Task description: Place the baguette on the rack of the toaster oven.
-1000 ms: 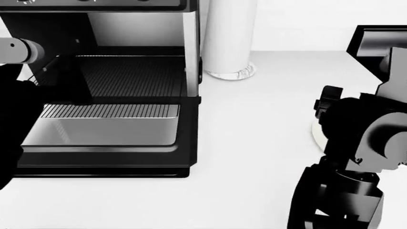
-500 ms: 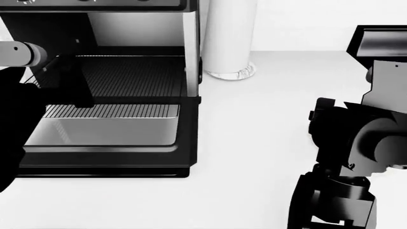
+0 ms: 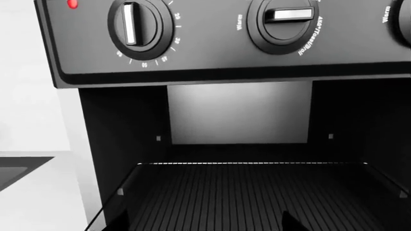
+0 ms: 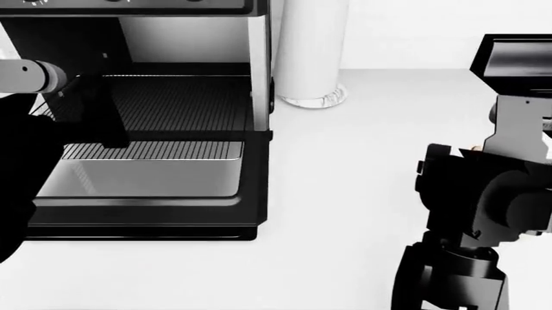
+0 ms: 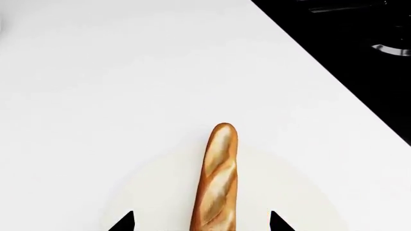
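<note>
The baguette lies on a pale round plate on the white counter. It points away between the fingertips of my right gripper, which is open around it without gripping. In the head view my right arm hides the baguette and plate. The black toaster oven stands at the left with its glass door dropped open. The wire rack sits inside, its front edge slid out. My left gripper is open and empty at the oven mouth, above the rack.
A tall white cylinder stands just right of the oven. A black stovetop lies at the far right and borders the counter near the plate in the right wrist view. The oven's knobs are above the cavity.
My right arm has shifted over the plate, and its edge no longer shows in the head view. My left arm has barely moved.
</note>
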{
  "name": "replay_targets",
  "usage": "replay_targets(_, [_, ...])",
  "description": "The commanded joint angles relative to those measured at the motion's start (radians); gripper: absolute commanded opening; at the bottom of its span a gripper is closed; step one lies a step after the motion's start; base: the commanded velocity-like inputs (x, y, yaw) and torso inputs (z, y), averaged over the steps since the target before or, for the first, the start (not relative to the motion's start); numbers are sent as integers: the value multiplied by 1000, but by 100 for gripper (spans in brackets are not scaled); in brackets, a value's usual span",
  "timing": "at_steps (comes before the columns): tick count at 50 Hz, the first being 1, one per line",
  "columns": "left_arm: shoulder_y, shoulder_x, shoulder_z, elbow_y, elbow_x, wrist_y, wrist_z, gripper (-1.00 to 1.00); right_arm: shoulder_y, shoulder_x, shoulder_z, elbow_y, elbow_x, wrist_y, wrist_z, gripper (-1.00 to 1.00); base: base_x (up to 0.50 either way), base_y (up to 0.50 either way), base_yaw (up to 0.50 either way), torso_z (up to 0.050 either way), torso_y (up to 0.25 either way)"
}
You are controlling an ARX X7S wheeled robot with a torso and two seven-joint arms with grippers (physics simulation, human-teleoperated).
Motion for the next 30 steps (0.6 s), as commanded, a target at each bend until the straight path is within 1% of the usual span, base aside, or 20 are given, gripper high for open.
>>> replay_targets(1, [1,20,-25,-5,24,8,6,100,-14,-14,42,3,14,-14,3,100,0,0,0,0,0])
replay_targets(30, [5,12,-23,-9,7,15,-5,100,-42,-11,43,11,61,-19,33,100,0,0,0,0,0])
